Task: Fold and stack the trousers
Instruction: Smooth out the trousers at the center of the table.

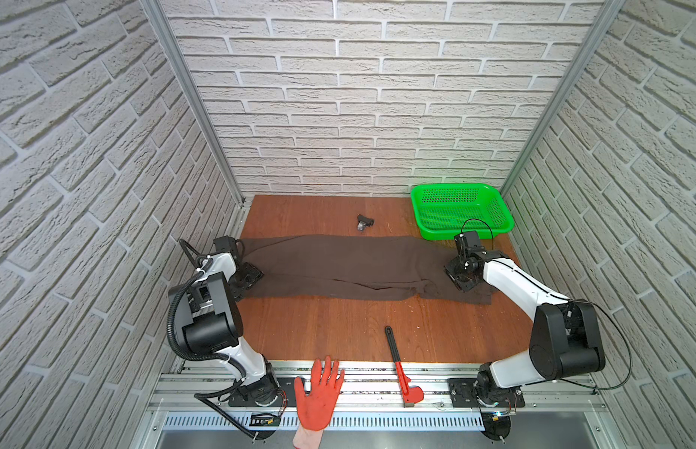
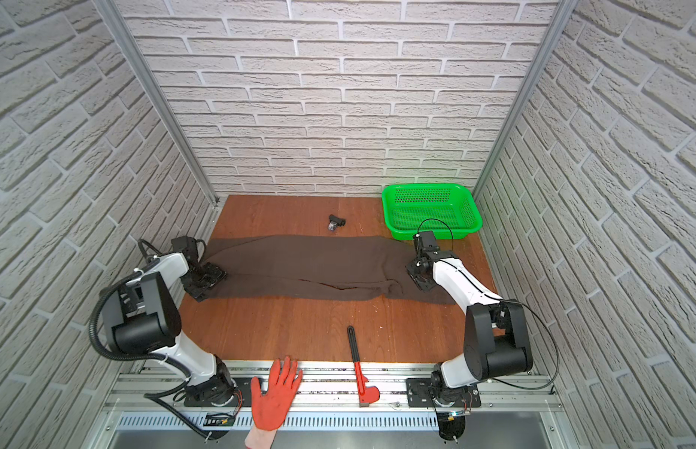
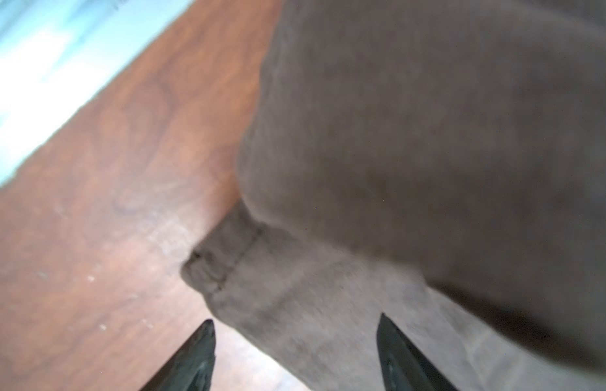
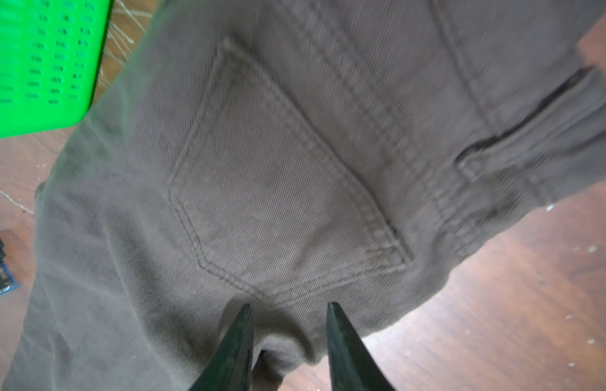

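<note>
1. Broadly, the trousers lie stretched flat across the middle of the counter. In both top views the waist is toward the right arm and the leg ends toward the left.
2. The cloth is dark brown, matte and soft. Up close it shows a fine diagonal twill.
3. A five-sided back pocket with double rows of stitching faces up, and the gathered waistband runs beside it.
4. A long crease follows the near side and bunches into wrinkles toward the waist end.
5. The left claw is released, its jaws wide apart over a leg end with a stitched hem.
6. The right claw has its jaws narrowly parted, with cloth puckered between them — whether it actually pinches the fabric, I cannot tell.
7. The counter is reddish-brown wood grain, lightly scuffed.
8. A bright green perforated plastic basket — rectangular, with rounded corners — sits in the far right corner, just beside the waist end.
</note>
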Controlling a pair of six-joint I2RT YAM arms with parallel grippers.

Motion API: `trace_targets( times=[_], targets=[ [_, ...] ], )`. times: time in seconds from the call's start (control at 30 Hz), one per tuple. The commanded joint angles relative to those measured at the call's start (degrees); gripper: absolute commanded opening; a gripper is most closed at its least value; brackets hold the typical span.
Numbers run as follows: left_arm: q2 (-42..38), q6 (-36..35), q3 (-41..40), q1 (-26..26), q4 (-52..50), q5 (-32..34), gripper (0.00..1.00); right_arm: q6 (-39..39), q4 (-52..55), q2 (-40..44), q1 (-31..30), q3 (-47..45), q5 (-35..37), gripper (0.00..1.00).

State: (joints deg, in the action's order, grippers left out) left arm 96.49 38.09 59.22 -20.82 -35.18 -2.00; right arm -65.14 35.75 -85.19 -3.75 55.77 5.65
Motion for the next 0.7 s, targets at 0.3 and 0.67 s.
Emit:
trace_targets(
  times=[0.3, 0.67],
  targets=[
    [6.8, -2.3, 1.1, 3.5, -0.9, 0.8, 0.63, 2.0, 0.3, 0.6, 2.8, 0.6, 1.1, 0.38],
    [4.6, -2.4, 0.9, 3.6, -1.0, 3.8, 0.01, 2.6, 0.1, 0.2, 3.9, 0.7, 1.8, 0.38]
  ],
)
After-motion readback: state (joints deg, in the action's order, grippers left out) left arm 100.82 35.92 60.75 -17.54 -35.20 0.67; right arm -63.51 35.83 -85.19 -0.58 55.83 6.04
